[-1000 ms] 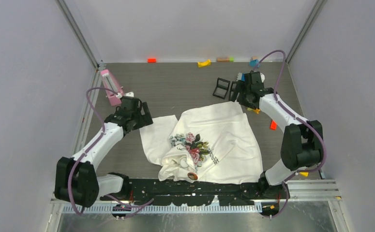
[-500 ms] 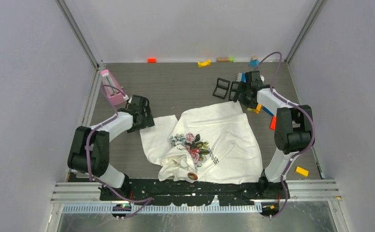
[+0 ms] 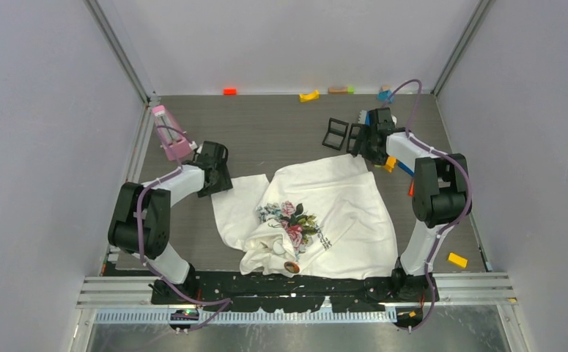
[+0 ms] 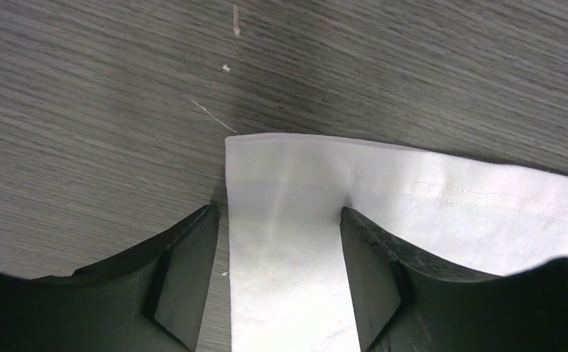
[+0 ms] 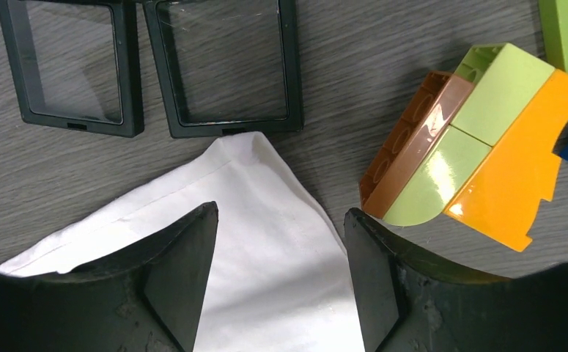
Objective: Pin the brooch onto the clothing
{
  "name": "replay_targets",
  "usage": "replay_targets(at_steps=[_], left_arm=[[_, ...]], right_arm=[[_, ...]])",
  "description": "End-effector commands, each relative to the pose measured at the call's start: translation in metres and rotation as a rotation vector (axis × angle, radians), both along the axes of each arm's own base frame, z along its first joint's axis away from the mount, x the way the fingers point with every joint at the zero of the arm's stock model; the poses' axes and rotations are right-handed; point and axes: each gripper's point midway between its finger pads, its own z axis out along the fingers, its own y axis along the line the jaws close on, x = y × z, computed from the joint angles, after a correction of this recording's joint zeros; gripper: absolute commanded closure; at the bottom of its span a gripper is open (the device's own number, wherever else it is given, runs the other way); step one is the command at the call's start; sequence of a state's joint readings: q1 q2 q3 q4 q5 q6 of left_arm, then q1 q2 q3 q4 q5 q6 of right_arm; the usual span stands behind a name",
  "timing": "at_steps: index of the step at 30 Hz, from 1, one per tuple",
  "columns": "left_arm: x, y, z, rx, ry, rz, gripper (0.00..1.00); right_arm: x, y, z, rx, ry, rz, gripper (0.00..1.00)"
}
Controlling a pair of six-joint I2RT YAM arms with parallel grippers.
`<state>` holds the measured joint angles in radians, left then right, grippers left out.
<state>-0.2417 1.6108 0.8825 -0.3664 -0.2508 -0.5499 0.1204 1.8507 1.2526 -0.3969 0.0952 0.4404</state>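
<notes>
The white T-shirt [image 3: 343,209] lies crumpled in the middle of the table, rose print [image 3: 289,218] facing up. A small round brown-rimmed thing [image 3: 291,267], perhaps the brooch, rests on its near hem. My left gripper [image 3: 218,176] is open and low over the shirt's left sleeve. In the left wrist view its jaws [image 4: 277,213] straddle the sleeve's corner [image 4: 288,183]. My right gripper [image 3: 363,144] is open over the shirt's far right corner. In the right wrist view that corner [image 5: 266,220] lies between its jaws [image 5: 281,210].
Two black square frames [image 3: 335,133] lie just beyond the right gripper, seen close in the right wrist view [image 5: 226,66]. Brown, green and orange toy blocks [image 5: 471,154] lie to its right. A pink bottle [image 3: 169,132] lies far left. Small blocks [image 3: 309,95] line the back wall.
Both arms have folded down, elbows moving inward and towards the back wall. The grippers have sunk lower over the same shirt corners. The shirt has not moved.
</notes>
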Motion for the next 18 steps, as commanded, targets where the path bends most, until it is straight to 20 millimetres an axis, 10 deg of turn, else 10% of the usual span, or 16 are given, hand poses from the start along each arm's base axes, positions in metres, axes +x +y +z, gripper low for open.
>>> replay_targets(at_steps=[1, 10, 18], left_arm=[[0.015, 0.004, 0.002, 0.023, -0.028, 0.024, 0.37], [0.014, 0.006, -0.009, -0.011, -0.011, 0.052, 0.56], [0.025, 0.004, -0.003, -0.047, -0.062, 0.067, 0.93]], right_arm=[[0.019, -0.002, 0.007, -0.013, -0.047, 0.012, 0.31], [0.017, 0.006, -0.009, 0.027, -0.005, 0.045, 0.35], [0.018, 0.009, -0.011, 0.064, 0.002, 0.035, 0.84]])
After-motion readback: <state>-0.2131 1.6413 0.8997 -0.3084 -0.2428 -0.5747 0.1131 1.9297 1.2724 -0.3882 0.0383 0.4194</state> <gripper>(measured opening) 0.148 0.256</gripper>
